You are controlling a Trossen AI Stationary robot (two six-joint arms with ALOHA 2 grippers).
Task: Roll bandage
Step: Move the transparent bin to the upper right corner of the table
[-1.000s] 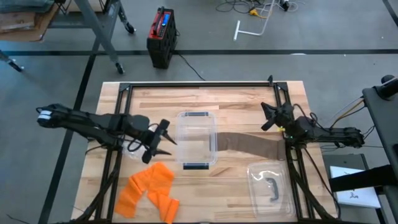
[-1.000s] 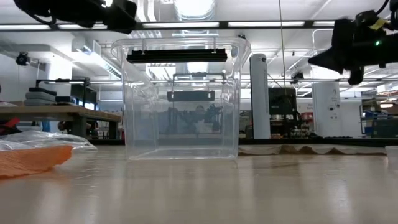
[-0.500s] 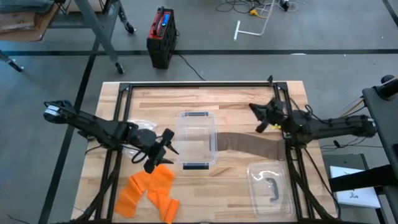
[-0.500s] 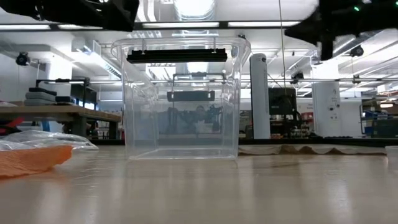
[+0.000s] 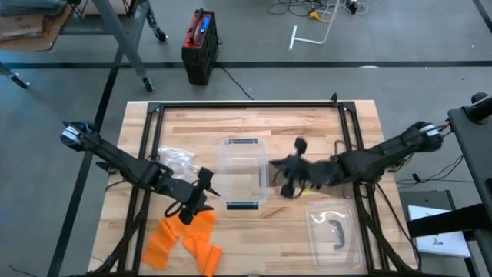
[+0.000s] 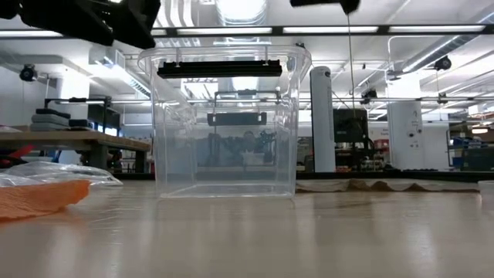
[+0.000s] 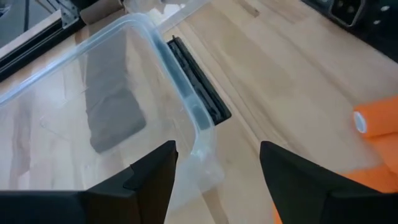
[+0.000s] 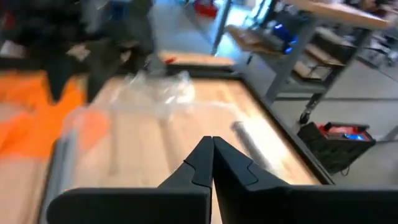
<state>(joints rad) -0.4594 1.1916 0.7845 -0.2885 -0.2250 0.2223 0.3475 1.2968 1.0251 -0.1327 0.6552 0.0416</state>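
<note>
A brown bandage strip [image 7: 112, 99] lies flat on the table to the right of a clear plastic box [image 5: 242, 173]; in the left wrist view it shows through the box's wall. A heap of orange bandage [image 5: 184, 235] lies on the table near the front left. My left gripper [image 5: 198, 192] hangs open between the box's near left corner and the orange heap, with nothing between its fingers [image 7: 152, 180]. My right gripper [image 5: 284, 178] is shut and empty. It hovers over the brown strip, just right of the box, and points toward the table's left.
The box's clear lid [image 5: 334, 231], with a dark handle, lies near the front right. Crumpled clear wrap [image 5: 177, 161] sits left of the box. A black frame rail [image 5: 246, 105] runs round the wooden table top.
My right gripper, shut throughout, has swung up from the table's right edge toward the middle and now stands over the brown strip beside the box. My left gripper has moved toward the near edge and a little right, closer to the orange heap.
</note>
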